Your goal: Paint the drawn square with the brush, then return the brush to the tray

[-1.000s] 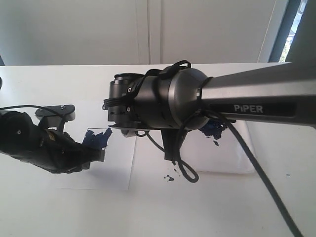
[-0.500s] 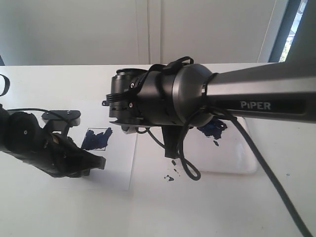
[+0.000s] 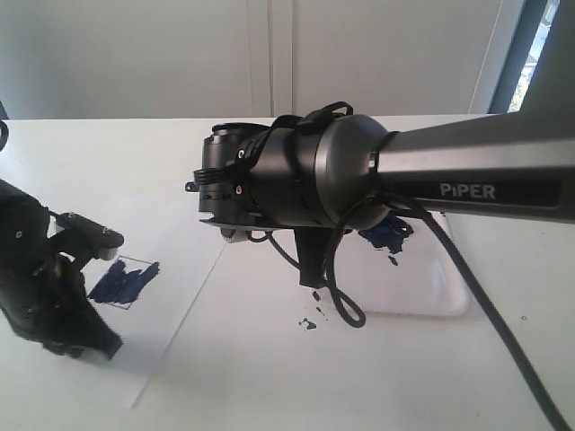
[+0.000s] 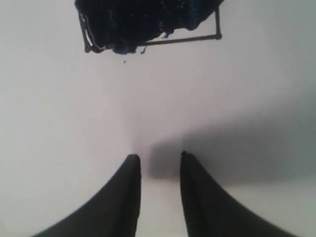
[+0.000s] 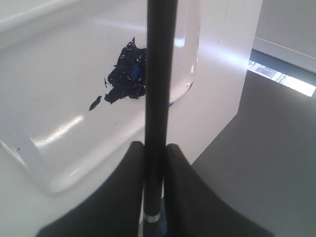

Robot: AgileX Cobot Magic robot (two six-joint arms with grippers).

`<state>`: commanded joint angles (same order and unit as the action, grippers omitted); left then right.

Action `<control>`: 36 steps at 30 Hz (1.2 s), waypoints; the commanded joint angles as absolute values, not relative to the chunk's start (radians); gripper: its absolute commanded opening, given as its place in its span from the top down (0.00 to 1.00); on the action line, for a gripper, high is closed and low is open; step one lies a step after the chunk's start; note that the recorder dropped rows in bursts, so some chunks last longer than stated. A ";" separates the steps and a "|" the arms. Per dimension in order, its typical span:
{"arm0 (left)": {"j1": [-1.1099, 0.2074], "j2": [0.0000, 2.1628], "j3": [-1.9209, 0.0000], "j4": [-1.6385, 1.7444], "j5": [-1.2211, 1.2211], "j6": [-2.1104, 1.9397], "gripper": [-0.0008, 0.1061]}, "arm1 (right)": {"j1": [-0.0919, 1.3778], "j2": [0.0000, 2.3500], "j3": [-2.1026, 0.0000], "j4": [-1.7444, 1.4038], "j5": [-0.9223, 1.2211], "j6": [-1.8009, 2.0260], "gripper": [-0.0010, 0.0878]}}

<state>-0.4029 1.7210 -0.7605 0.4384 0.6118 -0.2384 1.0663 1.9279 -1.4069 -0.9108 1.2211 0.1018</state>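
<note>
The drawn square (image 3: 126,280) on the white paper sheet (image 3: 175,305) is smeared with dark blue paint. My left gripper (image 3: 99,337) rests low on that sheet beside the square. In the left wrist view its fingers (image 4: 126,197) stand slightly apart with only paper between them, the drawn square (image 4: 148,24) just beyond. My right gripper (image 5: 155,145) is shut on the brush (image 5: 159,74), gripping the black handle near the silver ferrule. It hangs over the tray (image 5: 59,123) and its blue paint blob (image 5: 126,74). In the exterior view the right arm hides that gripper and the brush.
The right arm's big black wrist (image 3: 287,184) and cables fill the middle of the exterior view. The tray (image 3: 422,287) lies at the right, with the paint blob (image 3: 386,235) near its far end. Blue paint specks (image 3: 310,321) dot the white table.
My left arm has swung left and toward the front. The paper sheet with the painted square has slid and turned with it. The right arm has barely moved.
</note>
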 joint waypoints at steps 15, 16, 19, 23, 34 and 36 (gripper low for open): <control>-0.403 1.721 -0.760 0.513 0.346 -0.040 0.67 | 1.066 1.926 -1.407 -0.598 1.141 -0.069 0.99; -0.403 1.721 -0.760 0.513 0.335 -0.040 0.67 | 1.066 1.926 -1.407 -0.578 1.129 -0.071 0.99; -0.403 1.721 -0.760 0.496 0.326 -0.040 0.67 | 1.077 1.926 -1.407 -0.571 1.107 -0.075 0.99; -0.413 1.721 -0.760 0.488 0.322 -0.040 0.67 | 1.086 1.926 -1.407 -0.573 1.073 -0.076 0.99; -0.490 1.721 -0.758 0.483 0.324 0.018 0.67 | 1.086 1.974 -1.407 -0.571 1.086 -0.076 0.99; -0.490 1.721 -0.758 0.483 0.326 0.018 0.67 | 1.086 1.985 -1.407 -0.574 1.102 -0.076 0.99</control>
<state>-0.4895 1.7210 -0.7585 0.4829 0.3260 0.0182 1.0864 1.9855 -1.4069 -0.5739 1.1016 -0.0763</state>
